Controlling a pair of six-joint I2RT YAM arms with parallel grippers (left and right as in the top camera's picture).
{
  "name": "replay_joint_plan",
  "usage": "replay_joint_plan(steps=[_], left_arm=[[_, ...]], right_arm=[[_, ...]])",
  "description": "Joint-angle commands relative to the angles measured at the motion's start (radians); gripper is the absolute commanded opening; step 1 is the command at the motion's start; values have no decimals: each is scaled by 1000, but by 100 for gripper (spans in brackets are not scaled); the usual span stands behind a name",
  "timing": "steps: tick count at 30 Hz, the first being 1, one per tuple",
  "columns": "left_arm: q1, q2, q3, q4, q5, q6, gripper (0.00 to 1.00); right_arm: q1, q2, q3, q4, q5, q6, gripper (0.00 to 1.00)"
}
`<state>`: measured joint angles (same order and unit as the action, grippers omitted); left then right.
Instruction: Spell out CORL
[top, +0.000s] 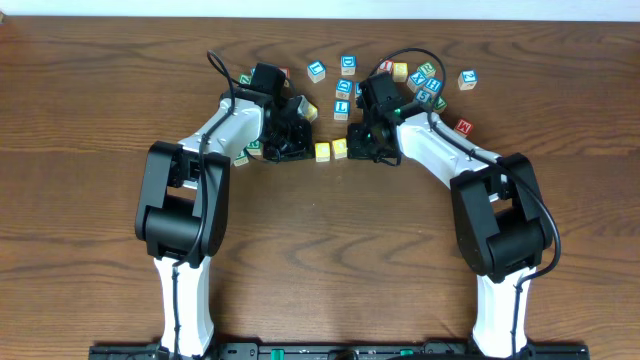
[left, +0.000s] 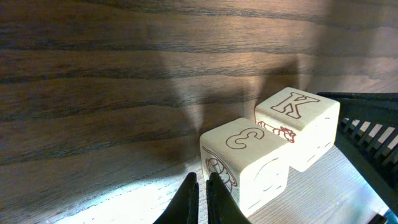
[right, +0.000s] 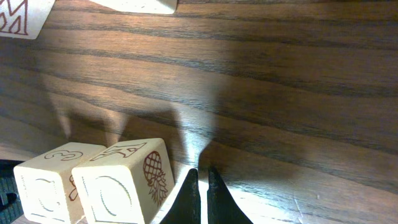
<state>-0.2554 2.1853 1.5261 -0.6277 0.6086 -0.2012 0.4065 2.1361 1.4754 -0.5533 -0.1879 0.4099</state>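
You see the left gripper (left: 202, 183) and right gripper (right: 202, 175) clenched empty, flanking the side-by-side yellow cubes (top: 322, 151).

2 white arms (top: 183, 290), black joints (top: 175, 205), cables (top: 220, 72)

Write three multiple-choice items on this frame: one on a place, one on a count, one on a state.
1. The two yellow cubes lie: A) between the left arm and the right arm; B) beside the arm bases; C) stacked on one another.
2. Cubes seen in the left wrist view: A) one; B) two; C) five.
3. The left jaws are: A) wide open; B) shut on a cube; C) shut, empty.
Key: 1A, the overhead view shows them side by side between the two wrists. 2B, only the K cube and its neighbour appear. 3C, the jaws meet beside the cube with nothing between them.
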Motion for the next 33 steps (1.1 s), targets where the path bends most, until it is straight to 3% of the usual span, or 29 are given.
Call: replay_joint_plan(steps=[1,33], left_arm=[[3,20,-4,-2,24,25,8],[2,20,-4,58,24,16,7]], right_arm=[[-8,3,-7,-3,-23,12,1],[34,3,-7,-34,-29,-7,1]])
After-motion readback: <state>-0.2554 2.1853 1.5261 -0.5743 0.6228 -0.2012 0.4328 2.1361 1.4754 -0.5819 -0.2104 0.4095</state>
